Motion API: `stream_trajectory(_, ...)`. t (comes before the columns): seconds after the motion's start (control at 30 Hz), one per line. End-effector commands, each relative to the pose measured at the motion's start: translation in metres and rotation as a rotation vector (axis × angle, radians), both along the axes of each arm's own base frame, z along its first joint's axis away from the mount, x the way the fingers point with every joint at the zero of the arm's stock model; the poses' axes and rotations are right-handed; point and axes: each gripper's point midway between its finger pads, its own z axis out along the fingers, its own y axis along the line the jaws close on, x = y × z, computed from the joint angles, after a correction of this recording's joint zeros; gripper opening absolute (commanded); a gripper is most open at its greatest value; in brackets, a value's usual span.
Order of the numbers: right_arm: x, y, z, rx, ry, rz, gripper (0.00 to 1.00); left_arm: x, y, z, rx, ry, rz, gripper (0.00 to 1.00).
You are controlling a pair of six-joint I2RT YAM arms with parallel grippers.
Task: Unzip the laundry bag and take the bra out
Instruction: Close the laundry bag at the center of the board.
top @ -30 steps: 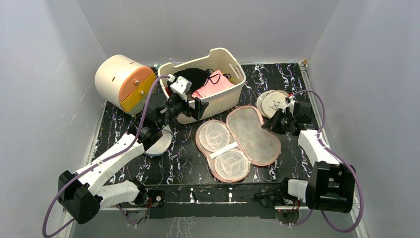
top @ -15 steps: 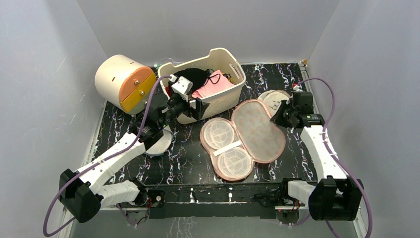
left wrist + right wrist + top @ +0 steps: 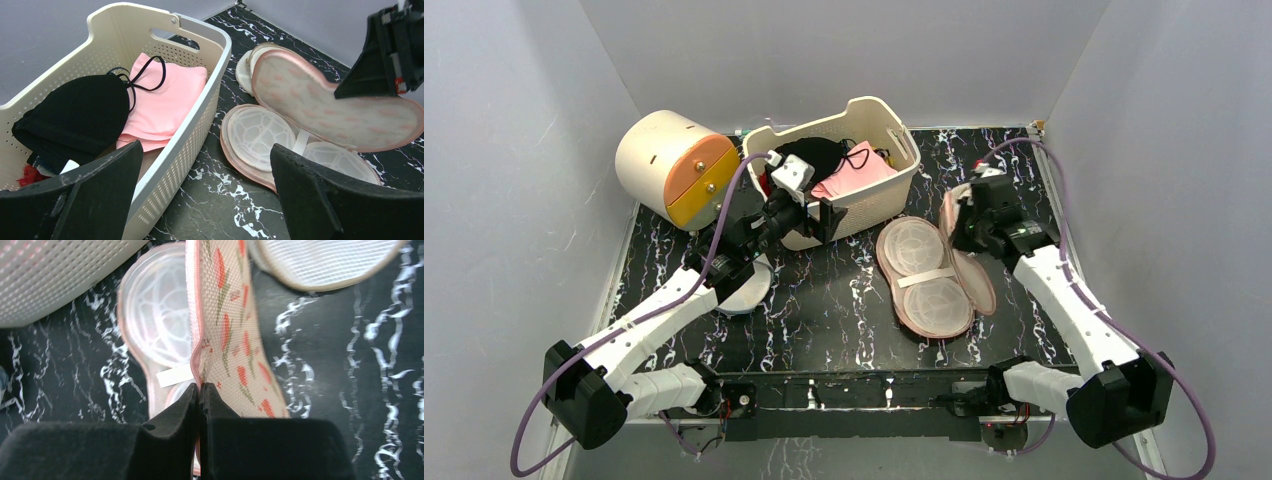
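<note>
Right wrist view: the right tool [image 3: 200, 387] has its two black fingers pressed tight together on the pink-trimmed edge of the laundry bag [image 3: 225, 340], pinching the rim of the floral-printed flap. That flap stands raised on edge from the grip. Beside it the bag's other half lies flat on the dark marbled surface [image 3: 380, 365], showing pale domed mesh inserts with a white strap across the middle. A round mesh disc [image 3: 320, 260] lies just beyond the flap.

From the top external view, the right tool [image 3: 964, 222] sits at the far right end of the laundry bag [image 3: 924, 280], which lies open right of centre, near the cream basket [image 3: 864, 205].

The left tool [image 3: 809, 205] hangs at the basket's near-left side, fingers spread wide and gripping nothing. In the left wrist view, between the parted fingers of the left tool [image 3: 205, 150], the basket [image 3: 200, 125] holds the bra [image 3: 75, 110]. It is a black moulded cup with thin straps looping onto a pink garment [image 3: 165, 105] beside it. The bag [image 3: 340, 110] is to the right, outside the basket.
</note>
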Motion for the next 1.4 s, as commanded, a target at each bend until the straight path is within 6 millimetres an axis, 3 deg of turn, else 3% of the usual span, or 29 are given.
stream_trajectory(0.0, -0.005, 0.042, -0.002, -0.003, -0.022, 0.026, 0.0, -0.002, 0.001, 0.011, -0.013, -0.038, 0.003, 0.98)
stream_trajectory(0.23, -0.02, 0.111, -0.037, -0.01, 0.011, 0.1, 0.0, -0.001, 0.0, 0.007, -0.006, -0.031, 0.002, 0.98)
stream_trajectory(0.37, -0.018, 0.142, -0.06, 0.043, -0.003, 0.131, 0.0, 0.0, 0.0, 0.007, -0.005, -0.032, 0.006, 0.98)
stream_trajectory(0.57, -0.015, 0.157, -0.096, 0.071, 0.041, 0.134, 0.0, 0.0, 0.0, 0.006, 0.001, -0.032, 0.008, 0.98)
stream_trajectory(0.83, -0.024, 0.163, -0.121, 0.136, 0.04, 0.157, 0.0, -0.001, 0.0, 0.009, -0.002, -0.038, 0.005, 0.98)
stream_trajectory(0.9, -0.028, 0.166, -0.126, 0.151, 0.056, 0.17, 0.04, -0.001, 0.001, 0.01, -0.003, -0.04, 0.005, 0.98)
stream_trajectory(1.07, -0.031, 0.17, -0.115, 0.205, 0.036, 0.186, 0.34, -0.001, 0.0, 0.009, -0.004, -0.038, 0.001, 0.98)
stream_trajectory(1.37, -0.042, 0.19, -0.066, 0.313, -0.001, 0.313, 0.55, 0.0, 0.0, 0.006, 0.002, -0.033, 0.003, 0.98)
